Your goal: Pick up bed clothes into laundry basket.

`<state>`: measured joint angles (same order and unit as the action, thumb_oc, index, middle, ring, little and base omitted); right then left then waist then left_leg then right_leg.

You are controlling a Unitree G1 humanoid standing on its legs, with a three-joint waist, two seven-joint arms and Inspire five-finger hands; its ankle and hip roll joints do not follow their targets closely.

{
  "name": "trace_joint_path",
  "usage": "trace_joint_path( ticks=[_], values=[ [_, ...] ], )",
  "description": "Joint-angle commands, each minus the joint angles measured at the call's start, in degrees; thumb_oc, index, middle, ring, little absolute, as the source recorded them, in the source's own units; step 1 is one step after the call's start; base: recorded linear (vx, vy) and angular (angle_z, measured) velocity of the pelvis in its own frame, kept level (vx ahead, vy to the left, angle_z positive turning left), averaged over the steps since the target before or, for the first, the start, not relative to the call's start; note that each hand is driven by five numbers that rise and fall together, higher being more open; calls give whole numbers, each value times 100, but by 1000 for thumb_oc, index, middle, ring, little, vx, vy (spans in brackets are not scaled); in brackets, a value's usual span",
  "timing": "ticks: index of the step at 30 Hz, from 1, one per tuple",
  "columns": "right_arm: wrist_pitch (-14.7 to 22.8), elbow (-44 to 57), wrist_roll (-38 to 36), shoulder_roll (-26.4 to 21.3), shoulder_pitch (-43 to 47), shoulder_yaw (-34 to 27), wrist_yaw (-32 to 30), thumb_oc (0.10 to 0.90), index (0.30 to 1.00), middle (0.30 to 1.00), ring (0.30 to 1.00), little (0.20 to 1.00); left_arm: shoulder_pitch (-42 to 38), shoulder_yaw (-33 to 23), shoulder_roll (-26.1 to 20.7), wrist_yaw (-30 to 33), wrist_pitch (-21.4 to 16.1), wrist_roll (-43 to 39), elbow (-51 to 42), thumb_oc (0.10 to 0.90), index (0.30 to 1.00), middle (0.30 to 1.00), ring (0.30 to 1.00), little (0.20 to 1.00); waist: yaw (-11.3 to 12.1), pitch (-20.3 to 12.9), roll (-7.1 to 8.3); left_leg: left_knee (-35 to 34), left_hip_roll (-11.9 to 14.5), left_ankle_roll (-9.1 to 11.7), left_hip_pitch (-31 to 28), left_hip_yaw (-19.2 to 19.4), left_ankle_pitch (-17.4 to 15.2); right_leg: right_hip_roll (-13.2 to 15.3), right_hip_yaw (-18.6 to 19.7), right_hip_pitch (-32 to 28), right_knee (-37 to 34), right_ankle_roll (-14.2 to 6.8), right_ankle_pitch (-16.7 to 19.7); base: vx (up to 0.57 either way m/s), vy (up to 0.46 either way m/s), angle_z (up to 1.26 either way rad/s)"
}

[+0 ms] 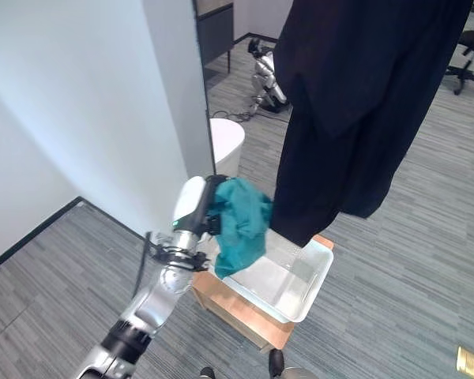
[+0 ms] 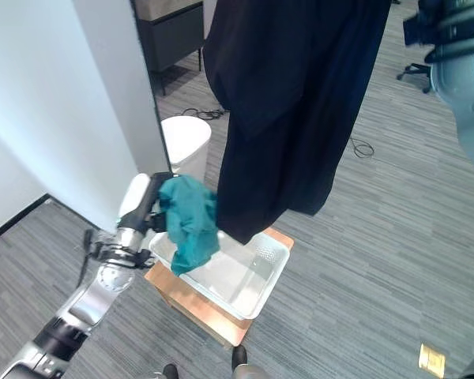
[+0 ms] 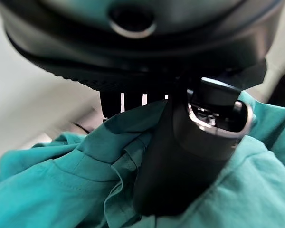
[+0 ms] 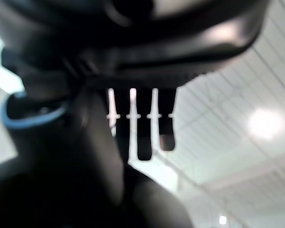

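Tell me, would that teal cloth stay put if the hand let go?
Probably not: the teal cloth hangs limp and bunched from the left hand, so it looks floppy and light. Released, it would likely drop into the white laundry basket beneath.

- Left arm (image 1: 146,308) rising from the lower left of the head views toward the frame centre, forearm angled up and right.
- Left hand (image 1: 209,207) raised at mid-frame, fingers (image 3: 133,100) and thumb (image 3: 180,161) curled round bunched teal cloth (image 1: 241,225).
- Right hand (image 4: 133,118) seen from its wrist camera, pointing up at a ceiling; fingers (image 4: 145,137) curled shut, thumb (image 4: 99,156) alongside, dark cloth clasped.
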<state>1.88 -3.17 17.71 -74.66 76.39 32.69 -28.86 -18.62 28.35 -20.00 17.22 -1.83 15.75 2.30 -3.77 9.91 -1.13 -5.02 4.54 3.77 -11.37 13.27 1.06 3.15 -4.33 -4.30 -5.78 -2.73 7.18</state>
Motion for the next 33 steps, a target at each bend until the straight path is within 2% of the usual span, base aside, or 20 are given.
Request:
trace_joint_path(
  ticks=[1, 3, 7, 11, 13, 14, 19, 20, 21, 27, 33],
  values=[
    [-337, -511, -210, 57, 909, 61, -439, 400, 300, 300, 300, 300, -922, 46, 1, 183, -609, -64, -154, 400, 300, 300, 300, 300, 12, -646, 269, 2, 328, 272, 389, 6, 34, 619, -427, -675, 88, -690, -1001, 17, 16, -16],
    [-335, -493, -195, 18, 939, 130, -421, 400, 300, 300, 300, 300, -1067, 119, 74, 199, -575, -8, 11, 400, 300, 300, 300, 300, -48, -630, 248, 2, 330, 268, 388, 36, 12, 623, -385, -640, 84, -703, -985, 12, 23, -13],
    [-322, -423, -195, -127, 804, 81, -378, 400, 300, 300, 300, 300, -1348, 284, 100, 358, -327, 611, 870, 400, 300, 300, 300, 300, -190, -588, 220, 2, 350, 266, 413, 107, -15, 637, -312, -546, 84, -736, -955, 7, 17, -12],
    [-286, -230, -232, -418, 233, -282, -280, 400, 300, 300, 300, 300, -1604, 436, 56, 479, 7, 1314, 1954, 400, 300, 300, 300, 300, -317, -538, 234, 2, 393, 295, 494, 218, -34, 628, -236, -361, 79, -765, -886, 9, 21, -7],
    [-277, -210, -241, -479, 110, -378, -271, 400, 300, 300, 300, 300, -1657, 466, 26, 491, 48, 1447, 2076, 400, 300, 300, 300, 300, -322, -544, 244, 2, 395, 298, 524, 244, -39, 628, -215, -314, 78, -770, -872, -16, 23, -14],
    [-277, -242, -316, -574, -90, -538, -270, 400, 300, 300, 300, 300, -1723, 605, 29, 410, 153, 1793, 2442, 400, 300, 300, 300, 300, -389, -533, 240, 2, 398, 299, 554, 286, -65, 627, -177, -234, 78, -786, -855, 3, 25, -16],
    [-274, -240, -321, -659, -418, -814, -243, 400, 300, 300, 300, 300, -1828, 935, 240, 284, 269, 2131, 3216, 400, 300, 300, 300, 300, -420, -488, 251, 2, 383, 287, 601, 290, -85, 639, -164, -165, 78, -800, -831, -3, 31, -3],
    [-281, -236, -315, -672, -466, -866, -240, 400, 300, 300, 300, 300, -1825, 982, 313, 284, 280, 2133, 3406, 740, 811, 811, 811, 811, -427, -472, 260, 2, 377, 284, 614, 286, -88, 640, -162, -143, 78, -800, -823, -33, 23, 0],
    [-296, -221, -312, -654, -510, -925, -231, 400, 300, 300, 300, 300, -1724, 1113, 441, 138, 252, 2141, 3617, 800, 900, 900, 900, 900, -432, -451, 271, 2, 363, 273, 643, 293, -102, 653, -135, -103, 78, -810, -804, -33, 23, -3],
    [-359, -122, -238, -620, -613, -1164, -268, 400, 300, 300, 300, 300, -1244, 1073, 555, 46, 191, 1947, 3515, 800, 900, 900, 900, 900, -301, -436, 338, 2, 342, 247, 651, 272, -131, 671, -145, -96, 78, -816, -798, 0, 0, 0],
    [-422, -23, -175, -570, -382, -1067, -230, 400, 300, 300, 300, 300, -1142, 910, 454, 13, 287, 1835, 3643, 800, 900, 900, 900, 900, -193, -482, 403, 2, 324, 241, 605, 190, -148, 677, -231, -203, 78, -797, -816, -1, -2, 1]
  ],
)
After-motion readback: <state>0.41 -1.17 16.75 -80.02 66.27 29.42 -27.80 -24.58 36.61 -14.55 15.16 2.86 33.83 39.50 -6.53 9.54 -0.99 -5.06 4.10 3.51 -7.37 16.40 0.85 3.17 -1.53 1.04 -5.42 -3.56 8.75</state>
